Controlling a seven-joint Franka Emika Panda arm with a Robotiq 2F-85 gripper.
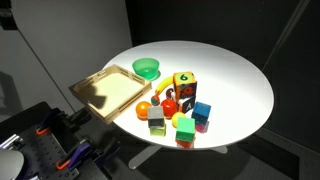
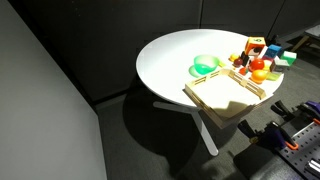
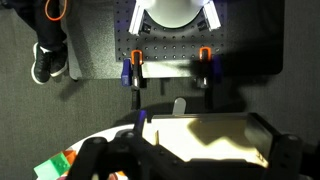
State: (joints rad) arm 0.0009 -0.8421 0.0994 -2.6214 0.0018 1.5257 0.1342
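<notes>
At the wrist, end effector (image 3: 190,165) hung open and empty above wooden tray (image 3: 200,135), which overhung the worktop (image 1: 235,70) edge; green bowl (image 1: 147,69) and toy blocks (image 1: 185,100) sat beyond. Pressing the overhanging rim could probably tip the tray off.

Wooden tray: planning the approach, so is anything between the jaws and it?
Nothing visible does. In the wrist view the wooden tray lies bare just ahead of the gripper; a green toy block sits beside it.
</notes>
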